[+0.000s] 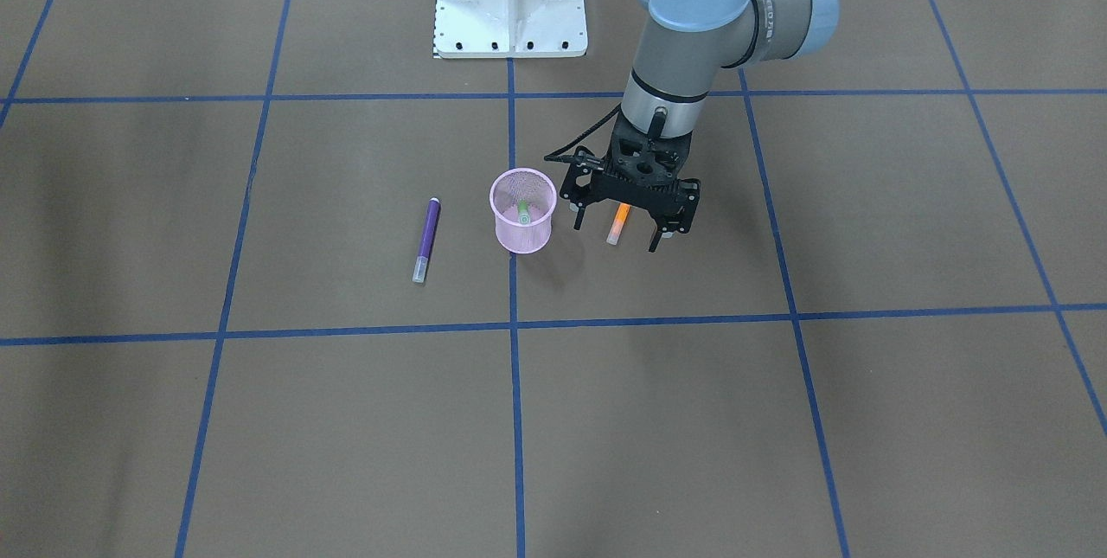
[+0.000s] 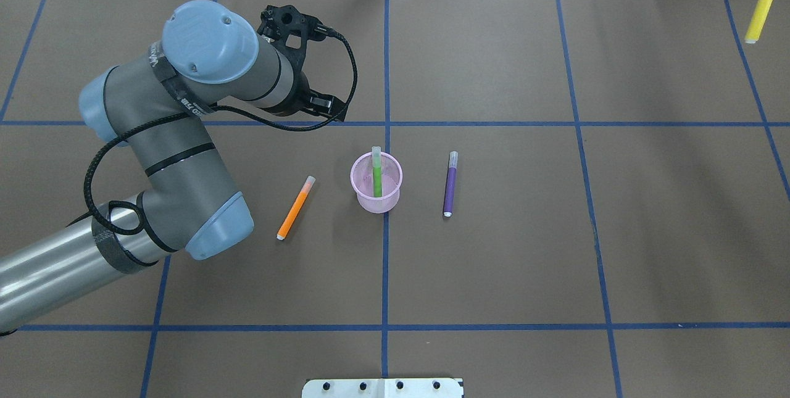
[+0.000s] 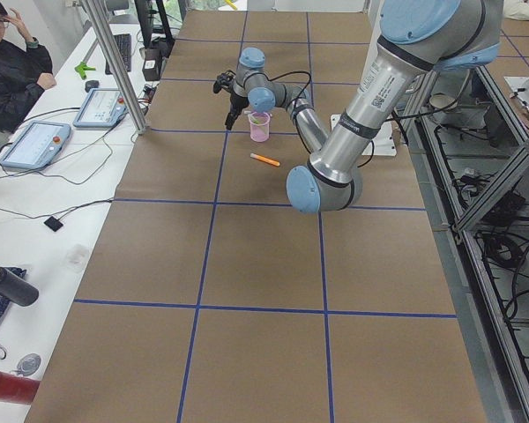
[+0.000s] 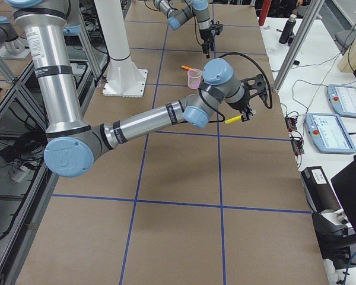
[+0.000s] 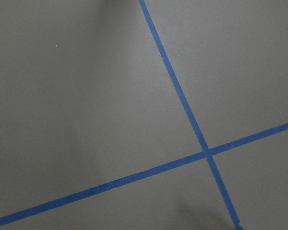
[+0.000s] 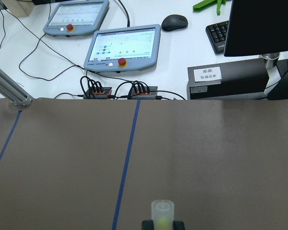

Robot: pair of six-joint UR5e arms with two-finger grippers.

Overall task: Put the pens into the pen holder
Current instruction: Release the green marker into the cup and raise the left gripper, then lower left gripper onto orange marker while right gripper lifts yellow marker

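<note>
The pink mesh pen holder (image 2: 376,191) stands upright near the table's centre, and a green pen (image 2: 376,174) leans inside it. An orange pen (image 2: 296,207) lies flat to its left in the overhead view. A purple pen (image 2: 450,185) lies to its right. My left gripper (image 1: 616,234) hangs open and empty above the table, beyond the orange pen. Off at the table's right end, my right gripper (image 4: 246,113) is shut on a yellow pen (image 4: 234,119). That pen's pale cap (image 6: 162,212) shows at the bottom of the right wrist view.
The white robot base plate (image 1: 510,4) sits at the robot's edge of the table. Control tablets (image 6: 125,48), cables and a keyboard lie on the white bench past the table's far side. A person (image 3: 13,62) sits beyond the far side of the table.
</note>
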